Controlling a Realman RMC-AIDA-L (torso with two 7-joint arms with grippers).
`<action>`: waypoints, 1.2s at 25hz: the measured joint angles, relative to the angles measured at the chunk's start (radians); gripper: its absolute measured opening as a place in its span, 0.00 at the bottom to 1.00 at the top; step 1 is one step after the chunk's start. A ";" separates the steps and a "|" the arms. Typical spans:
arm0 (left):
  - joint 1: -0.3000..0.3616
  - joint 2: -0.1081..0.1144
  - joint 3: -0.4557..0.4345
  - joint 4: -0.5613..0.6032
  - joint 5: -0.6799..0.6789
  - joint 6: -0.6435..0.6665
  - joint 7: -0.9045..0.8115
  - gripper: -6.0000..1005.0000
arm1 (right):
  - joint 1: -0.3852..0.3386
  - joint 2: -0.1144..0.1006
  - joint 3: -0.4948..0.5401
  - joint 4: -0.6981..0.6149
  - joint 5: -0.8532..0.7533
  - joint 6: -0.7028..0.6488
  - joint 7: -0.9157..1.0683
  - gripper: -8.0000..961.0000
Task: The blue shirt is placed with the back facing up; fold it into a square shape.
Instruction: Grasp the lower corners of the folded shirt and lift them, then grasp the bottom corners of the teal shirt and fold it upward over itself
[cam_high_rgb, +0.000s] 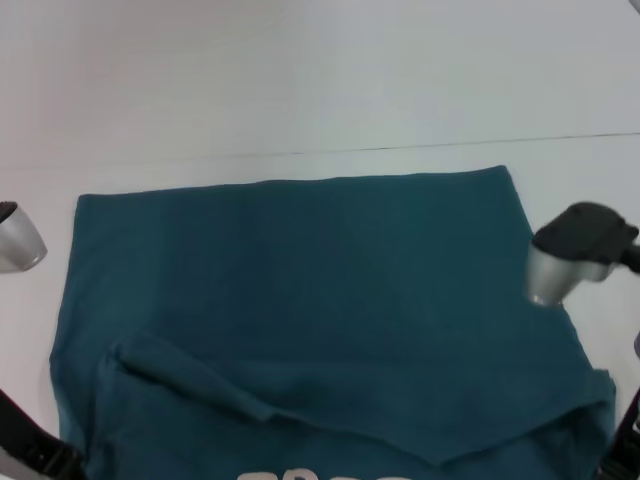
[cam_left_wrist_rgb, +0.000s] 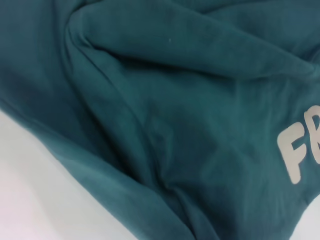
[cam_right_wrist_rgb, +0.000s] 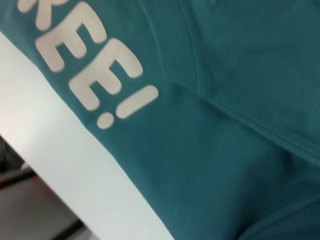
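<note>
The shirt (cam_high_rgb: 310, 300) lies spread on the white table (cam_high_rgb: 320, 80), its far edge straight and its near part doubled over itself, so a hem (cam_right_wrist_rgb: 260, 125) crosses the cloth and white lettering (cam_right_wrist_rgb: 90, 65) shows at the shirt's near edge. By my reading the fold is partly done: one flap is turned, but the shape is a wide rectangle with rumpled, uneven layers near the lettering, so further folds and some smoothing remain before it is square. Both arms hang at the shirt's near corners, left and right, yet neither gripper's fingers appear in any view, so I cannot tell whether they are spread or pinching cloth.
</note>
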 joint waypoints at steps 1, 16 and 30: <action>0.000 0.000 0.002 0.000 0.000 0.010 0.002 0.07 | -0.002 0.000 -0.019 0.011 0.000 0.000 0.001 0.04; 0.027 0.009 -0.059 0.046 0.001 0.057 0.050 0.07 | -0.022 -0.018 0.007 -0.003 0.079 -0.006 -0.037 0.04; -0.016 0.068 -0.367 0.059 -0.069 0.052 0.090 0.07 | -0.012 -0.101 0.347 -0.152 0.176 0.000 -0.054 0.04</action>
